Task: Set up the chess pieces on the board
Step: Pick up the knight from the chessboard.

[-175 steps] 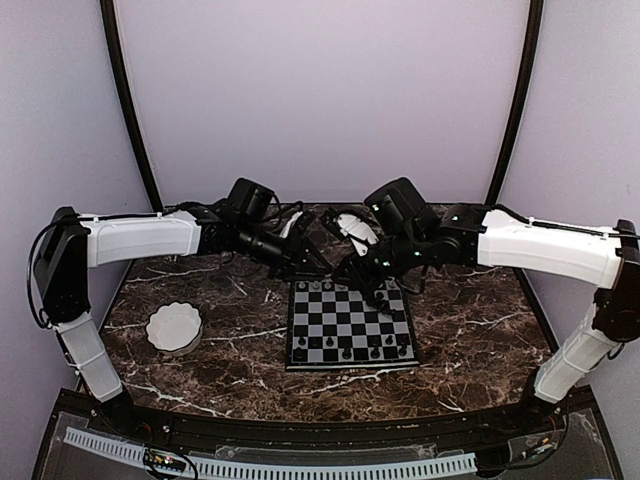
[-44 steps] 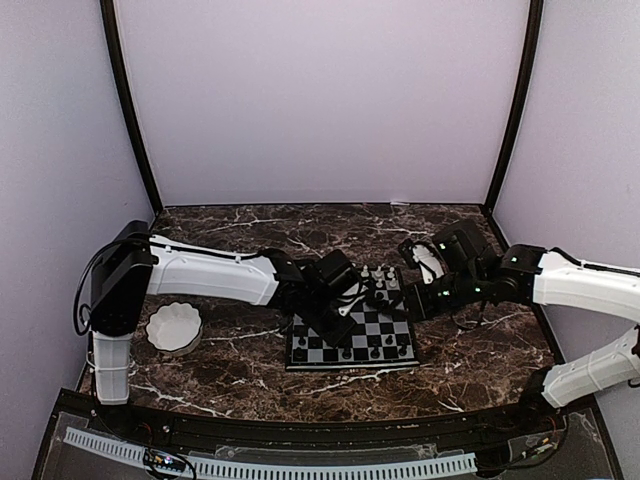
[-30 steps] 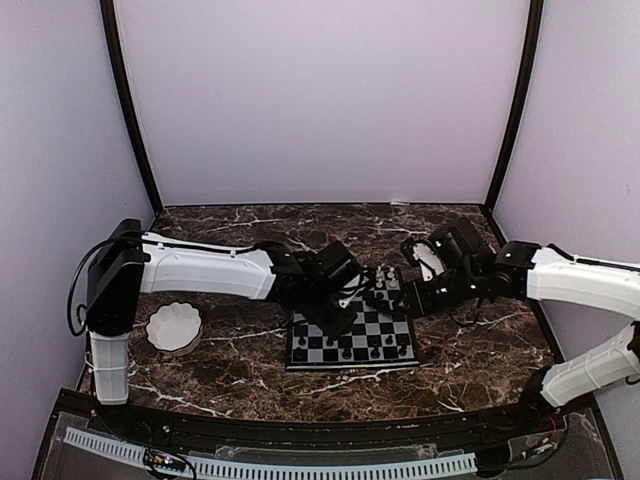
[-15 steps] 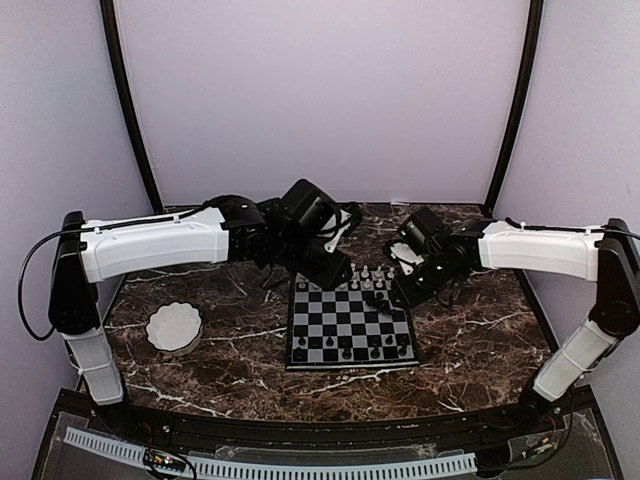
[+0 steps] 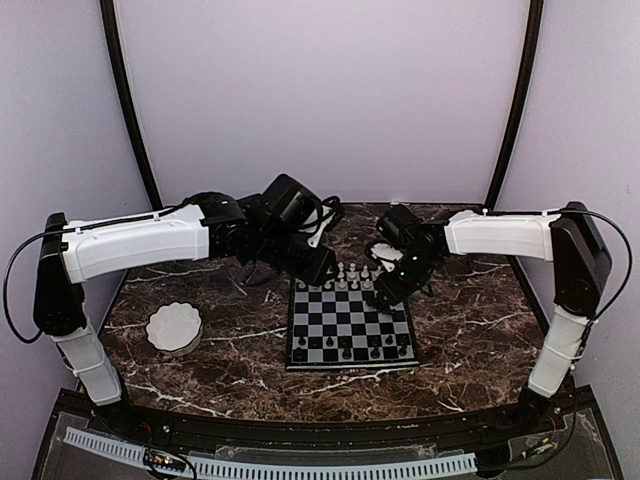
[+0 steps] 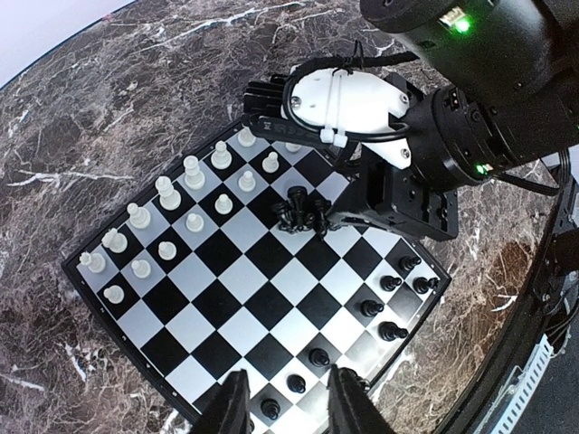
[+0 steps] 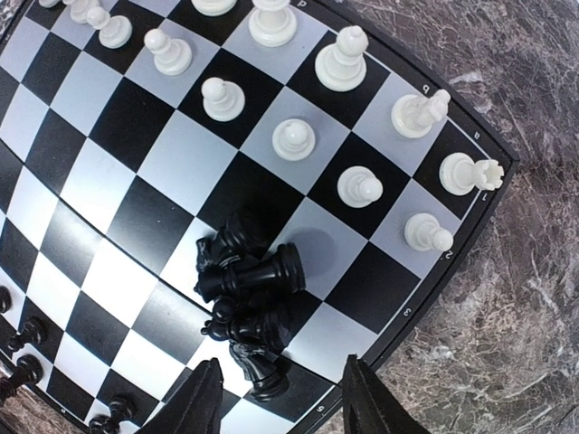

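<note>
The board [image 5: 349, 326] lies on the marble top between my arms. White chess pieces [image 6: 167, 192] stand in two rows on its far side, and black pawns [image 6: 381, 307] line its near side. Several black pieces [image 7: 251, 291] lie tipped in a heap near the board's right edge, just ahead of my right gripper [image 7: 282, 402]. That gripper is open and holds nothing. It hangs over the board's far right part [image 5: 384, 294]. My left gripper [image 6: 288, 409] is open and empty, high above the board near its far left corner [image 5: 320, 267].
A white scalloped bowl [image 5: 174, 327] sits on the dark marble table [image 5: 470, 340] left of the board. The right arm's wrist [image 6: 425, 136] reaches over the board's far right side, close to the left gripper. Purple walls enclose the back and sides.
The right gripper has moved left over the board's far right part and its jaws have widened. The left gripper has drawn back slightly toward the far left corner.
</note>
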Motion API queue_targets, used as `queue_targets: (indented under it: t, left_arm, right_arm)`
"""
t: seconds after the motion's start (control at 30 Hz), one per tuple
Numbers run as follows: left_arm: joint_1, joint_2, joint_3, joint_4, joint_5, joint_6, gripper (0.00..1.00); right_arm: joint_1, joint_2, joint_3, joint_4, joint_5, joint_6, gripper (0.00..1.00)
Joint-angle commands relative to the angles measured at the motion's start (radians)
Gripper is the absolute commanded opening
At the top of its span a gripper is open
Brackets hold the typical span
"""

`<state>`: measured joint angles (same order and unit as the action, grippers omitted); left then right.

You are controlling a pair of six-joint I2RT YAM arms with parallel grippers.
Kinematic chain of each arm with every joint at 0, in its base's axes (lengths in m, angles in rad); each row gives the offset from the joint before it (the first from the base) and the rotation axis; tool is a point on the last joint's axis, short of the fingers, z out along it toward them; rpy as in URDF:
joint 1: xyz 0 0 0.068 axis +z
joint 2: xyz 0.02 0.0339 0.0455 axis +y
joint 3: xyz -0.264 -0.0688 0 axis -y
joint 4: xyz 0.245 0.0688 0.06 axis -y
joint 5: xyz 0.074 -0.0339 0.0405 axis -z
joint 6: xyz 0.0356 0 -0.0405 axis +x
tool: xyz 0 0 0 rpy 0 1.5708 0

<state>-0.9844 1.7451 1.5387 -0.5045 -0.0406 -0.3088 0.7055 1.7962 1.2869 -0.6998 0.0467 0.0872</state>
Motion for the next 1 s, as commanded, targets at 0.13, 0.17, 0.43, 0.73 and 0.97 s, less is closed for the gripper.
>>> queue_targets:
  t: [0.13, 0.17, 0.43, 0.73, 0.97]
  left_arm:
    - [0.013, -0.072, -0.053, -0.001, 0.019, -0.003, 0.32]
    - [0.014, -0.072, -0.056, 0.001, 0.019, -0.003, 0.32]
    - [0.018, -0.075, -0.078, 0.026, 0.037, -0.024, 0.32]
    - [0.019, -0.08, -0.091, 0.027, 0.034, -0.029, 0.32]
    - [0.02, -0.083, -0.103, 0.041, 0.035, -0.034, 0.32]
  right_arm:
    - [-0.024, 0.041, 0.017, -0.027, -0.054, -0.017, 0.49]
    - [-0.024, 0.041, 0.012, -0.024, -0.074, -0.019, 0.49]
    - [-0.024, 0.072, 0.001, -0.016, -0.147, -0.026, 0.49]
    - [-0.025, 0.088, -0.005, -0.031, -0.155, -0.012, 0.44]
    - [-0.023, 0.079, -0.027, -0.051, -0.168, -0.002, 0.3]
